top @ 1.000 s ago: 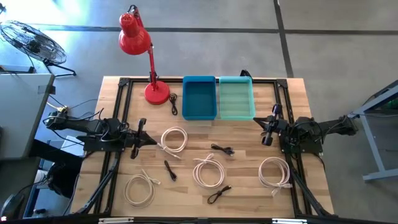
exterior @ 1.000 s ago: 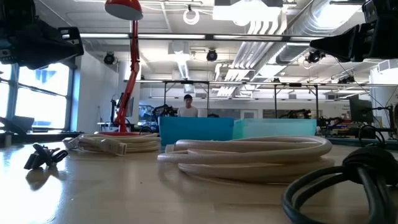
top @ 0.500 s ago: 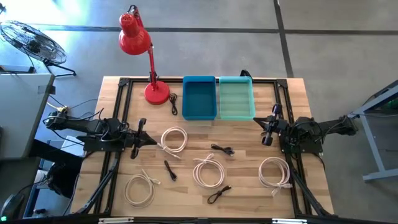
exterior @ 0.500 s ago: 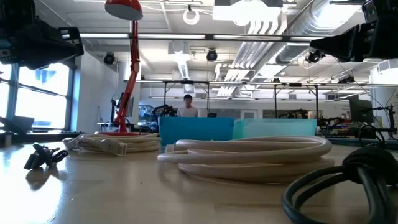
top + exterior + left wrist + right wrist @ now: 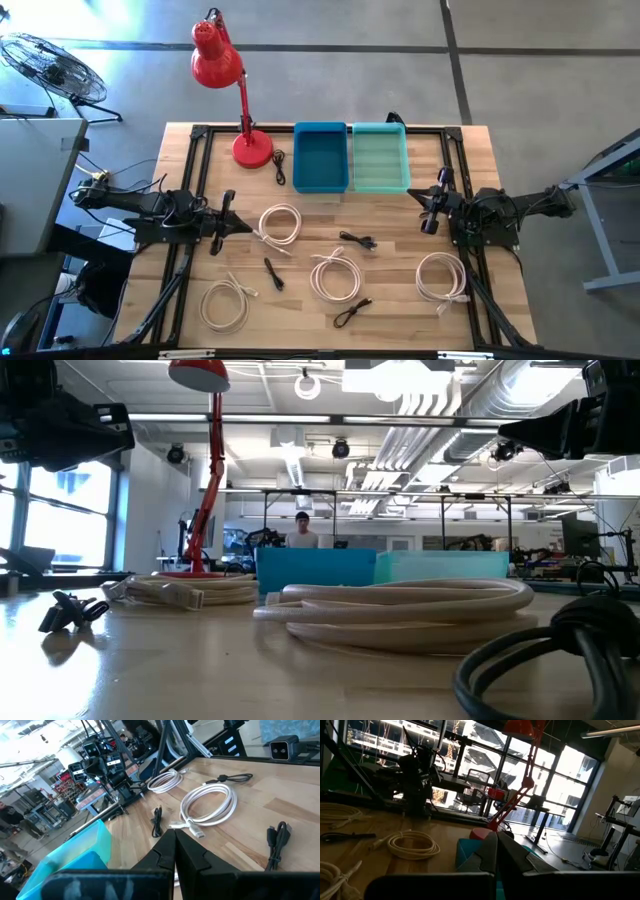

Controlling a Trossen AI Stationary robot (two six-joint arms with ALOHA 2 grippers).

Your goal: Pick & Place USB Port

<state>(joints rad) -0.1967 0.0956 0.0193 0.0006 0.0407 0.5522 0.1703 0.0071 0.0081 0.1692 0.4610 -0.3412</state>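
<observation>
Several coiled cables lie flat on the wooden table: white coils point(image 5: 281, 222), point(image 5: 336, 276), point(image 5: 224, 304), point(image 5: 442, 276) and short black cables point(image 5: 358, 240), point(image 5: 273, 272), point(image 5: 352, 312). A blue bin point(image 5: 321, 157) and a teal bin point(image 5: 380, 157) stand side by side at the far edge. My left gripper point(image 5: 232, 222) hovers shut left of the nearest white coil, touching nothing; its wrist view shows the shut fingertips point(image 5: 174, 834) above a white coil point(image 5: 210, 805). My right gripper point(image 5: 428, 208) hovers shut just below the teal bin's right corner, fingertips point(image 5: 496, 837) together.
A red desk lamp point(image 5: 245, 148) stands on the table's far left corner beside the blue bin. Black frame rails run along the table's sides. A person point(image 5: 302, 532) shows in the room far behind the bins. Bare wood lies between the coils.
</observation>
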